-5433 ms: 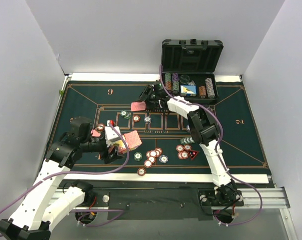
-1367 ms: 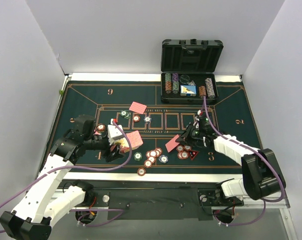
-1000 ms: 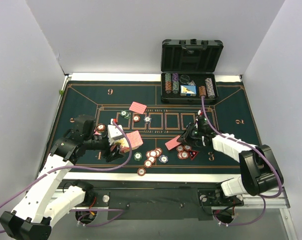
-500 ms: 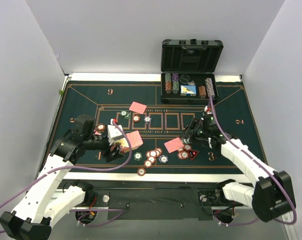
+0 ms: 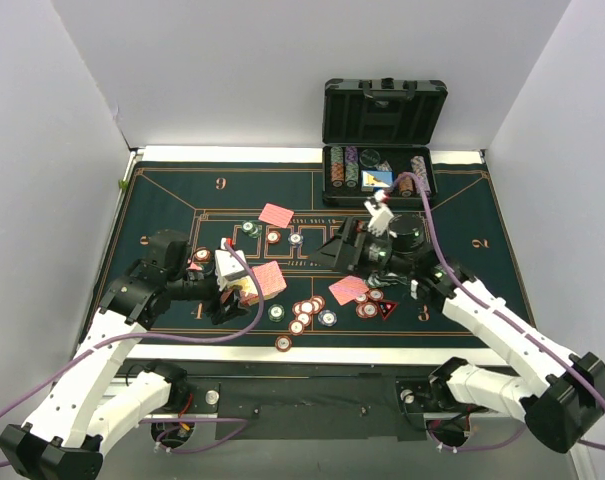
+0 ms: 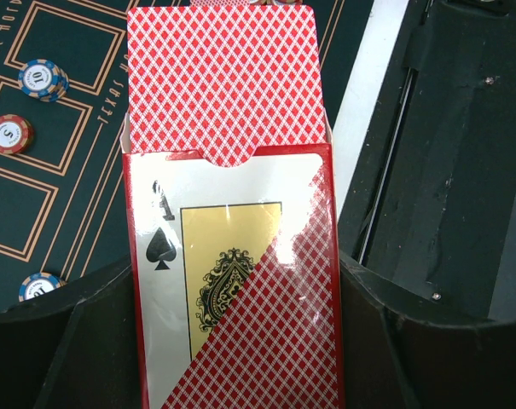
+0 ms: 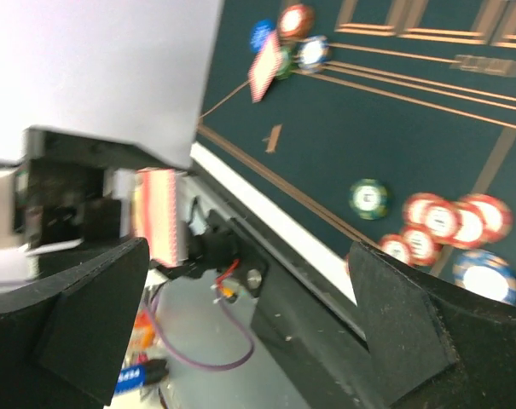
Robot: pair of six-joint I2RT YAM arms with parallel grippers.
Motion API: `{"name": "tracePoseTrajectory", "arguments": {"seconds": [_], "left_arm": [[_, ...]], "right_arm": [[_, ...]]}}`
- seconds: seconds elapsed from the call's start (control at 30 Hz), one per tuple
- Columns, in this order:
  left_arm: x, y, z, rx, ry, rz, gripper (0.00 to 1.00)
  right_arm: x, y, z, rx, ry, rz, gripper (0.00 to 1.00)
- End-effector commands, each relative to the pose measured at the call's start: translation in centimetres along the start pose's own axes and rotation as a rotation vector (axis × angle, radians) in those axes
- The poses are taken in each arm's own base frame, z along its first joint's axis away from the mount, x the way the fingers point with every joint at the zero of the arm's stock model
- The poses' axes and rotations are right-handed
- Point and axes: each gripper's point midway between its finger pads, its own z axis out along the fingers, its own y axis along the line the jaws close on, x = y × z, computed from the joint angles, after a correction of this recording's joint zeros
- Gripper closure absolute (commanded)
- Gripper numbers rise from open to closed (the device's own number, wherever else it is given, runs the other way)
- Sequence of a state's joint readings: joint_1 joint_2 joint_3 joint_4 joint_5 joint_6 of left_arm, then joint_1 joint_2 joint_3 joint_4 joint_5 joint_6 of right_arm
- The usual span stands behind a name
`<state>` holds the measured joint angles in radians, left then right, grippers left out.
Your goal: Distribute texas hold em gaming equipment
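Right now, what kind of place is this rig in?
Probably a lab robot cell staged as a poker table: plain white walls box in a green felt mat with orange lines, an open black chip case sits at the back, and the left tool holds a card box.

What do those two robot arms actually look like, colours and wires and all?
The left arm and right arm are smooth white shells joined by chunky black round joints. A loose purple cable trails along each. The left end effector and right end effector are black, with two broad fingers. No readable markings show.
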<state>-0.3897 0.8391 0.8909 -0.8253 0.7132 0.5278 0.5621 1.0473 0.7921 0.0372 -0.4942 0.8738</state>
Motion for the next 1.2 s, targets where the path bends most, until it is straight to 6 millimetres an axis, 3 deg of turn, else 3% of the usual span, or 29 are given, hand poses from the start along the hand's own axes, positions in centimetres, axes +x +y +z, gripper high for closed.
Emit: {"name": "tracePoseTrajectory", "arguments": {"seconds": [0.0,0.17,0.57,0.87,1.17], "left_arm": [[-3.0,0.5,-0.6,-0.014,-0.086,0.066,1.00],[-3.1,0.7,-0.5,-0.017,-0.089,0.069,1.00],[-3.4,0.4,-0.7,-0.012,-0.096,0.064,1.00],[-3.6,0.3,-0.9,-0.012,-0.106,0.066,1.00],[-3.8,0.2,-1.0,-0.014,-0.113,0.068,1.00]], "right_arm": [[-0.1,8.2,0.4,-0.247,0.029,-0.041,0.03],[2.4,10.3,2.3,-0.276,0.109,-0.097,0.02],[6.0,10.2,6.6,-0.230,0.217,-0.118,0.03],[6.3,9.6,7.5,-0.243,0.223,-0.056,0.28],[4.7,8.5,6.7,-0.261,0.175,0.015,0.54]]}}
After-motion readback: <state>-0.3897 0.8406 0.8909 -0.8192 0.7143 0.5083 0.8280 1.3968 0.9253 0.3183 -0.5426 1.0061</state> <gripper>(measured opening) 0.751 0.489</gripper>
